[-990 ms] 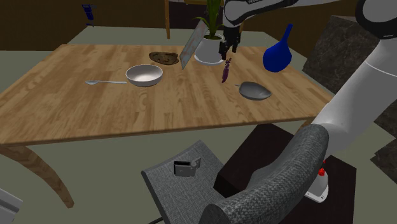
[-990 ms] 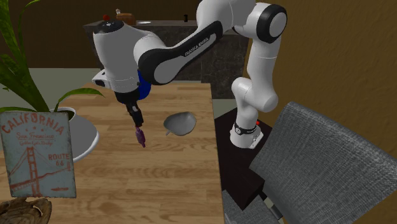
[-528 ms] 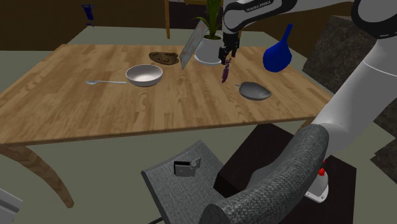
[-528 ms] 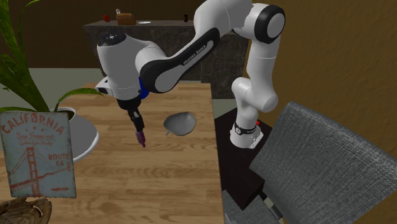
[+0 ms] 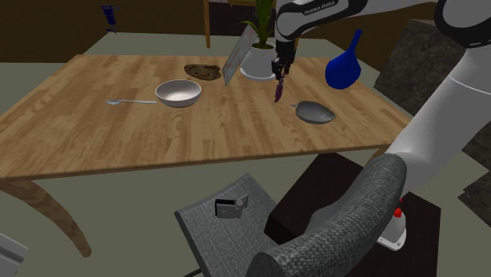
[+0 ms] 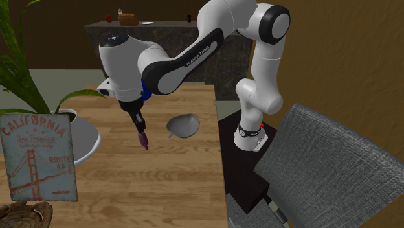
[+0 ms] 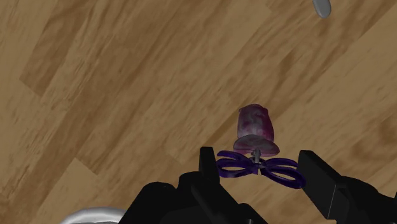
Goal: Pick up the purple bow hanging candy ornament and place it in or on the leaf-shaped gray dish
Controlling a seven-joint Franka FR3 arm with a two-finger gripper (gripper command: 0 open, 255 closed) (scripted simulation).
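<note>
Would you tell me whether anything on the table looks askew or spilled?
Only the California sign stands out: it tilts toward the white plant pot. The bowl, spoon and gray dish sit normally; the purple ornament rests on the table.

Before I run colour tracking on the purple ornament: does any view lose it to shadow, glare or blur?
Shoulder view: the room is dim, yet the purple ornament stands dark against the lit wooden table. Second exterior view: evenly lit, no glare on it. Wrist view: sharp, its bow between the open fingers, no cast shadow visible on the wood.
</note>
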